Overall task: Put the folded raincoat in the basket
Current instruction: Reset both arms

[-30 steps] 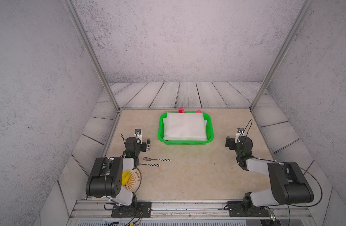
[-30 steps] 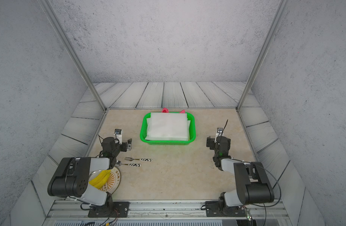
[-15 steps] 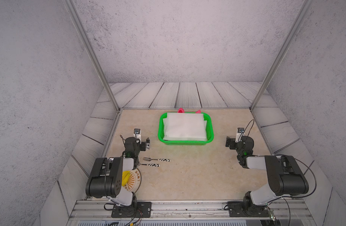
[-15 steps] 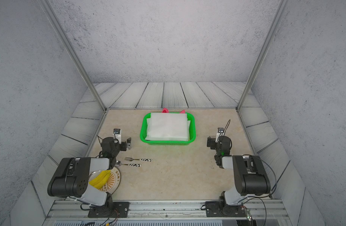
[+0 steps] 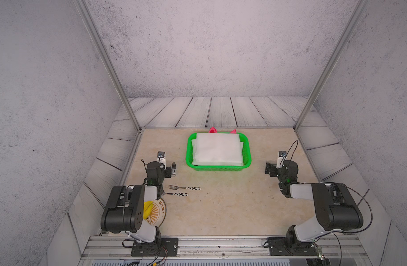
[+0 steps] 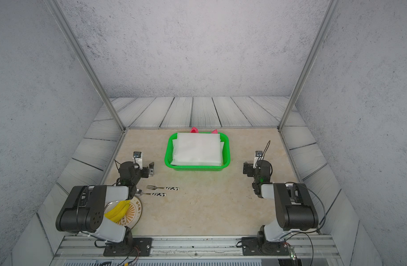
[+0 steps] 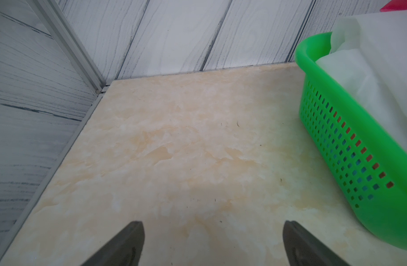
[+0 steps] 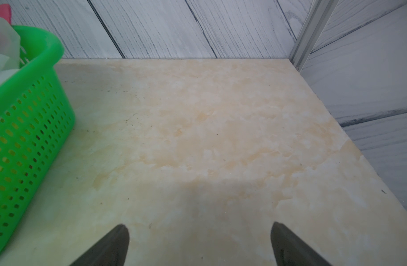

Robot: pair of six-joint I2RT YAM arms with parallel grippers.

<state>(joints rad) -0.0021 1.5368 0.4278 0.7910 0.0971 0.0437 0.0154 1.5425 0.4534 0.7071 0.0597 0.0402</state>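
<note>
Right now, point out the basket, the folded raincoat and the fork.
basket (image 5: 217,168), in a top view, near mesh wall.
folded raincoat (image 5: 217,148), in a top view, top layer.
fork (image 5: 184,188), in a top view, shaft.

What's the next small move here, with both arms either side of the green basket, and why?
Probably just retract both arms: the folded raincoat already lies inside the basket, and the left gripper and right gripper are open, empty, off to its sides.

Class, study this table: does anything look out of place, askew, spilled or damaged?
Nothing spilled or damaged. The folded white bundle lies in the basket, heaped above its rim; two pink tips poke up at the far rim, their source hidden.
</note>
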